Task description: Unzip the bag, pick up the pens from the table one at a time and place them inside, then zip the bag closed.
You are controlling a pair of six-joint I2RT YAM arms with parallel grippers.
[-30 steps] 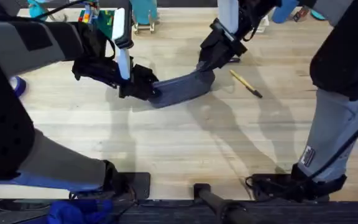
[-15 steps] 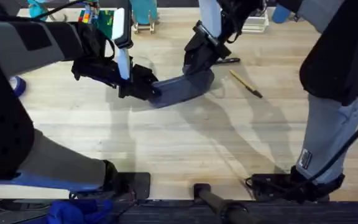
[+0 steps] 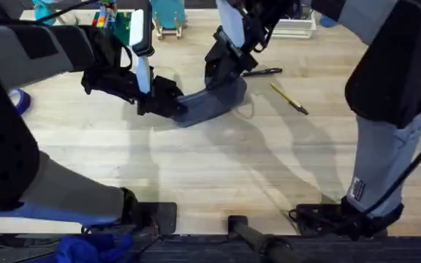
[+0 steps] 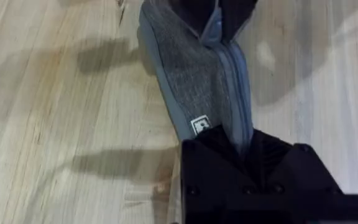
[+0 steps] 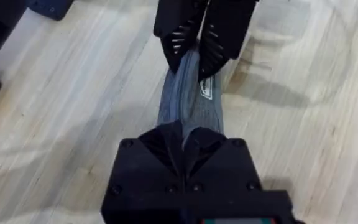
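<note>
Blue-grey fabric pencil pouch (image 3: 209, 104) is held above mid-surface, bowed, clamped at one end by left gripper (image 3: 174, 108) and partway along the zipper by right gripper (image 3: 221, 71). Pale plank surface (image 3: 218, 175) is open toward the bases. Yellow pen (image 3: 289, 98) and black pen (image 3: 262, 71) lie beside the pouch. The left wrist view shows the zipper line (image 4: 235, 87).

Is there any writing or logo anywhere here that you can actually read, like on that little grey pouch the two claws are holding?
None can be read.
Small white tag on the bag: a dark mark, too small to read.
The same tag seen from the right wrist: blurred, unreadable.
Label on the right arm's grey casing: too small to read.
Both the left gripper and the right gripper are shut on the bag and carry no markings.
</note>
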